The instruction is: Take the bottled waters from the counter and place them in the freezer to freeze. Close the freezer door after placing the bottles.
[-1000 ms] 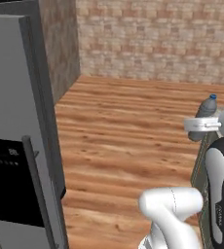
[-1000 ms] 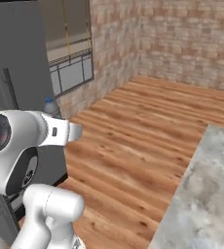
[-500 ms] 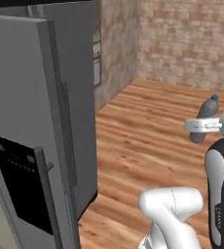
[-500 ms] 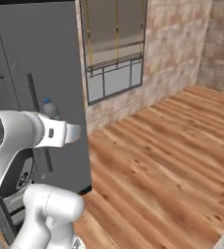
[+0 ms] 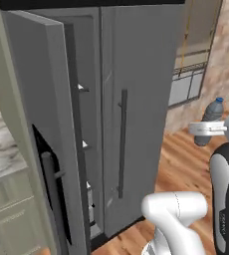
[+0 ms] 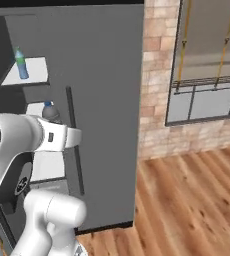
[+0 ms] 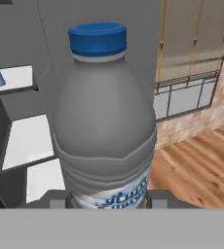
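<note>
My gripper is shut on a smoky grey bottled water with a blue cap, held upright. The same bottle stands out of the hand at the right of the left base view, and its top peeks over the arm in the right base view. A second bottled water, clear blue with a green band, stands on an upper white shelf inside the freezer. The freezer door is swung open toward me. A strip of the counter shows left of it.
The refrigerator's plain grey door is closed, with a long vertical handle. A brick wall and a window stand to the right. Wooden floor lies in front of the refrigerator. Pale green cabinets sit under the counter.
The whole picture has swung round with the base: the refrigerator now faces me with its open freezer. The grey bottle stays in the gripper.
</note>
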